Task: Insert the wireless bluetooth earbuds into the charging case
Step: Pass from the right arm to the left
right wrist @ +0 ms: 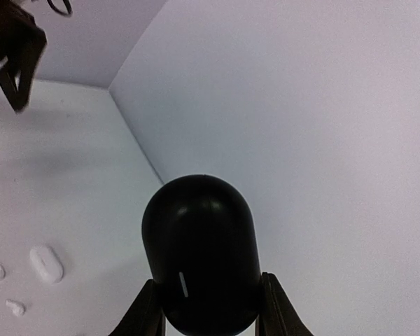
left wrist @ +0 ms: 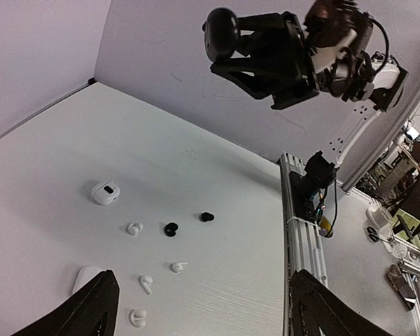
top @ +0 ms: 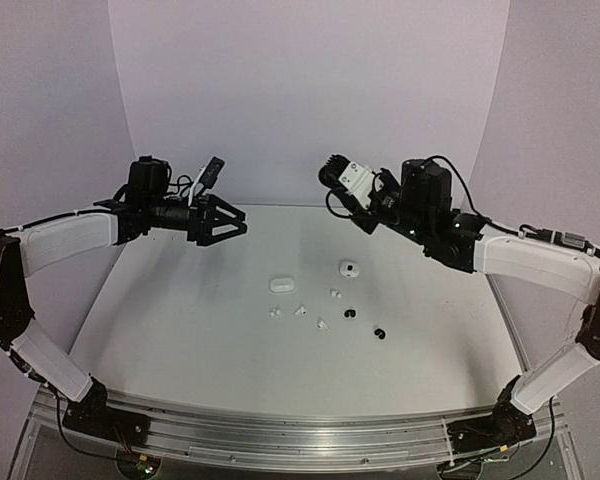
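White counter (top: 180,340), lilac backdrop. Right jaws clamp 1 black charging case (right wrist: 199,252), held aloft, lid seemingly shut; left jaws stand open and empty. Risk: smooth rounded case could twist in the grip, and tiny earbuds (top: 300,310) could skid away when pinched. Count on counter: 4 white earbuds, 2 black earbuds (top: 350,313), 2 white cases (top: 282,284), all loose and apart

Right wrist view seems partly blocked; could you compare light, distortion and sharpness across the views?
Top external: even, soft light, faint shadows; the front rail bows from wide-angle distortion. Left wrist: tilted, yet the earbuds look sharp. Right wrist: the black case fills the foreground; the white case behind looks slightly soft.
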`<state>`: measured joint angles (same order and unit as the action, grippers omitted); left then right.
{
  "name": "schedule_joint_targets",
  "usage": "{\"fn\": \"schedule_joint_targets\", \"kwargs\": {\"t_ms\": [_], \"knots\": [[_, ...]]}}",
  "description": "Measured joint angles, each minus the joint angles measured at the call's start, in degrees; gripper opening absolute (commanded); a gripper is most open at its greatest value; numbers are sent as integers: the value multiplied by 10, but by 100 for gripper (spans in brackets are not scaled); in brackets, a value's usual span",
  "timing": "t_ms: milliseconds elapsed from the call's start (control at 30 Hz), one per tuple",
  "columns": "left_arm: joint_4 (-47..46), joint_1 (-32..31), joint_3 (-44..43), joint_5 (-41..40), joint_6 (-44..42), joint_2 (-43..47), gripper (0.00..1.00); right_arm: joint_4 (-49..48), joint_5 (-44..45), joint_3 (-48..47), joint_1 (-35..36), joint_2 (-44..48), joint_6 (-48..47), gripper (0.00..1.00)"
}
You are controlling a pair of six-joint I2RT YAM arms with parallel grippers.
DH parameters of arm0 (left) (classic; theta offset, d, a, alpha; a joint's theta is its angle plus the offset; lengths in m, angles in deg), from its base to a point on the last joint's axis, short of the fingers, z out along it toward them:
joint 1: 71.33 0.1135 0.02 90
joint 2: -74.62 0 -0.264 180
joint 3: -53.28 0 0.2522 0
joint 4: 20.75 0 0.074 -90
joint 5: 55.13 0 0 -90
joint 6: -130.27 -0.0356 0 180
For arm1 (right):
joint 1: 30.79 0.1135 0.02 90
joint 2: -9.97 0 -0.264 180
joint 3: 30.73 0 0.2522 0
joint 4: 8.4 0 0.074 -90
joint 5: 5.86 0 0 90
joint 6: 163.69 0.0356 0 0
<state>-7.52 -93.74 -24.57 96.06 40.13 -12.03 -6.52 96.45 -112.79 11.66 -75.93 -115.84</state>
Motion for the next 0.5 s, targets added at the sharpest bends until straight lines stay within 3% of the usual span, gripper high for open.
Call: {"fn": "schedule_joint_targets", "kwargs": {"t_ms": [233, 333, 500], "knots": [[8, -51, -97, 15, 39, -3, 85, -187, 123, 0, 130, -68, -135, 2], [9, -56, -105, 33, 42, -3, 85, -218, 155, 0, 154, -110, -176, 2], [52, -66, -107, 29, 10, -3, 75, -230, 173, -1, 177, -141, -197, 1]]}}
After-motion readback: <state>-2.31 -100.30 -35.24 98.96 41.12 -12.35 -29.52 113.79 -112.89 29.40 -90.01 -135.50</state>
